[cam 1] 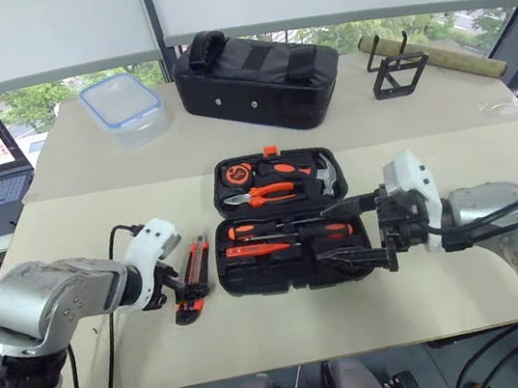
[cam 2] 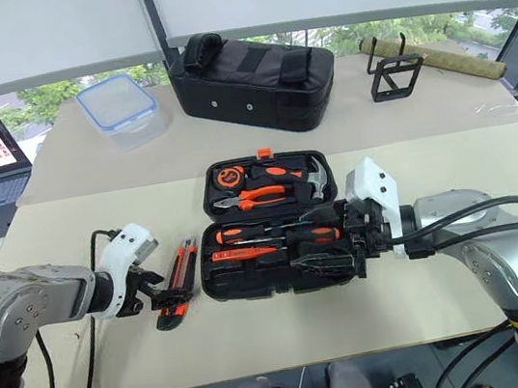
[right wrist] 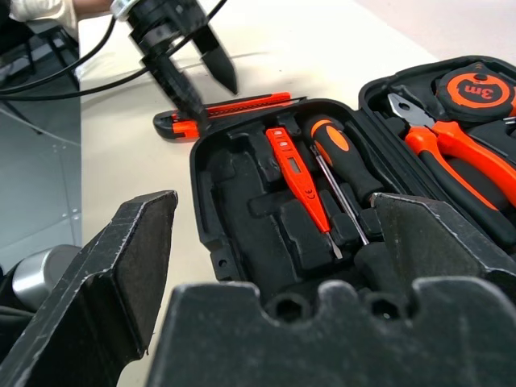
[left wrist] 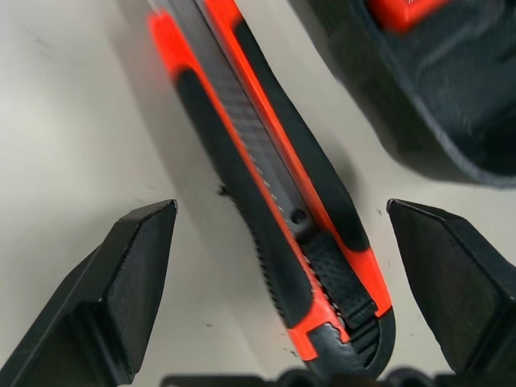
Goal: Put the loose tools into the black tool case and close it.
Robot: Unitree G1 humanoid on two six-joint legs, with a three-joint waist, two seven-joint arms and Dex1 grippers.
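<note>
1. The left gripper (left wrist: 278, 266) hangs with its two black wedge-shaped fingers (left wrist: 121, 282) spread wide on either side of the orange-black utility knife (cam 1: 192, 281), nothing clasped between them; the straddle reads as a line-up for a pinch across the knife's narrow body.

2. The knife lies flat on the pale table (cam 1: 97, 218), just beside the left edge of the black tool case (cam 1: 287, 219) and apart from it. Its slim body carries a ribbed black slider down the middle, glossy orange plastic edges and matte black grip panels, so the ridged sides likely offer the fingers some purchase.

3. The right gripper (cam 1: 355, 233) hovers at the case's right edge, its fingers parted and empty, one over the lower tray's upper corner and one near its front; judged from the pose, it may be placed to steady the case or wait for the lid.

4. The case is open flat, a hard black plastic clamshell with moulded slots and an orange latch (cam 1: 270, 151) at the far rim. The slim orange screwdriver (right wrist: 298, 177) and the black-and-orange-handled screwdrivers (cam 1: 289, 230) already sit in the near tray, metal shafts aligned in their grooves; empty recesses show beside them.

5. The far half holds the orange-handled pliers (cam 1: 264, 194), a steel-headed hammer (cam 1: 327, 176) and a small round tape (cam 1: 234, 173).

6. Behind stand a soft black fabric bag (cam 1: 256, 77) and a clear lidded container (cam 1: 121, 102).
</note>
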